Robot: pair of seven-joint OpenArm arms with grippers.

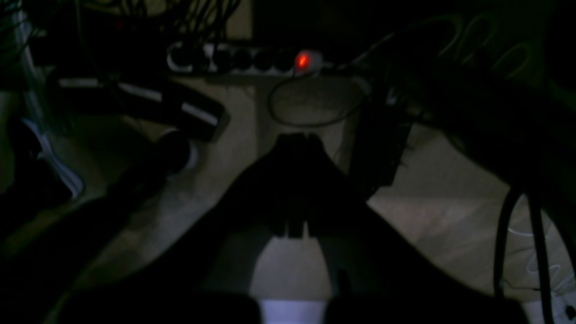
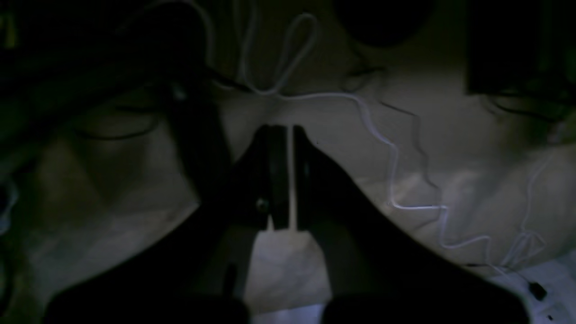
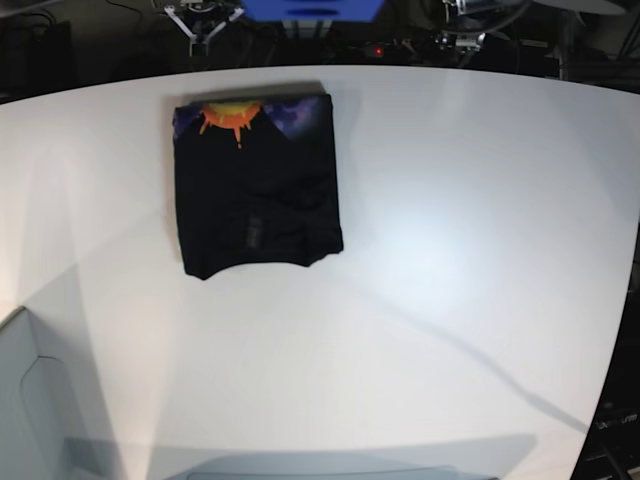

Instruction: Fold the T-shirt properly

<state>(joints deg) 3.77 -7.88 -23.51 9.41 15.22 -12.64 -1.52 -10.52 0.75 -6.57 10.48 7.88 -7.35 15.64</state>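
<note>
T-shirt (image 3: 258, 185) lies folded on table (image 3: 450, 250) — grippers elsewhere.

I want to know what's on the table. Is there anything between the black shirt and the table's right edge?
No. In the base view, the white table is bare between the T-shirt and its right edge.

A black T-shirt (image 3: 258, 180) lies folded into a flat rectangle on the white table (image 3: 450, 250), toward its far edge, orange sun and purple print showing along the far side.

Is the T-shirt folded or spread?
Folded: the T-shirt lies as a compact rectangle on the table, sleeves tucked, orange print at one edge.
</note>
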